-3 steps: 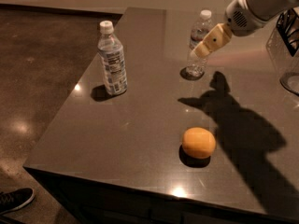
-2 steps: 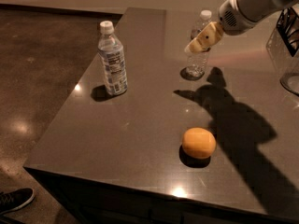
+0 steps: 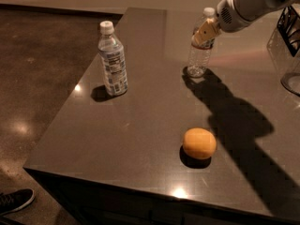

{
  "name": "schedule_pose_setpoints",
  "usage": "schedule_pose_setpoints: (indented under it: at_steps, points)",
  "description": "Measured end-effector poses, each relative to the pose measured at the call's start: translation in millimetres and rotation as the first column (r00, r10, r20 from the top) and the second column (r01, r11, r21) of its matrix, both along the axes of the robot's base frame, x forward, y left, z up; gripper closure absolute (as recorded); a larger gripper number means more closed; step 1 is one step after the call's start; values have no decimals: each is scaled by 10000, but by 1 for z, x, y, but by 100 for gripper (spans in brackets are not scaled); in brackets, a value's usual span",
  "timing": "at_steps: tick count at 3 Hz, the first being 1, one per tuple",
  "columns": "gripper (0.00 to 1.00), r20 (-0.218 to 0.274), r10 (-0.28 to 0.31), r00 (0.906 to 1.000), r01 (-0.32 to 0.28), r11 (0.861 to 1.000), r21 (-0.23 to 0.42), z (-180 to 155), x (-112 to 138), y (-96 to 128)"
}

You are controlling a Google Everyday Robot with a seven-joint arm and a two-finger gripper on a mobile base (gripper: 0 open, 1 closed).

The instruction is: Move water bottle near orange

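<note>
Dark grey table (image 3: 140, 139) fills most of the view, w/ brown polished floor (image 3: 42, 69) to the left. White arm (image 3: 253, 3) comes in from top right and throws a long shadow across the tabletop.

Labelled bottle (image 3: 113, 62) stands upright near the left edge. It has a white cap and a white-and-blue label; the print is too small to read.

Water bottle (image 3: 198, 60) stands upright at the far side, well apart from the orange (image 3: 199, 143), which sits near the front edge. A dark reddish band shows just under the gripper (image 3: 206, 32); no text legible.

Gripper is at the bottle's upper body, below the cap; can't tell if it's clamped or loose.

Black shoe (image 3: 14, 201) at bottom left.

Vs 0.7 s ago: gripper sits slightly higher on the bottle. The water bottle has shifted slightly back and right; the labelled bottle and the orange haven't moved.
</note>
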State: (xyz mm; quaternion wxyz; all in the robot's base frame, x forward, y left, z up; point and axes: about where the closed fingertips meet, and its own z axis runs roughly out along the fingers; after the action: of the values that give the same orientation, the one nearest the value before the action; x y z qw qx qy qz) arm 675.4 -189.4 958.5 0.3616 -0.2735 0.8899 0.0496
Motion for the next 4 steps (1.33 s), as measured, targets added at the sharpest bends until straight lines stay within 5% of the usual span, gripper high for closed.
schedule_pose_setpoints:
  at_steps: [2, 3, 4]
  points:
    - [88, 397, 194, 9990, -217, 9980, 597, 14, -37, 9]
    - [100, 706, 636, 9955, -688, 9949, 732, 28, -81, 19]
    - [100, 888, 1086, 9901, -1147, 9912, 666, 37, -127, 27]
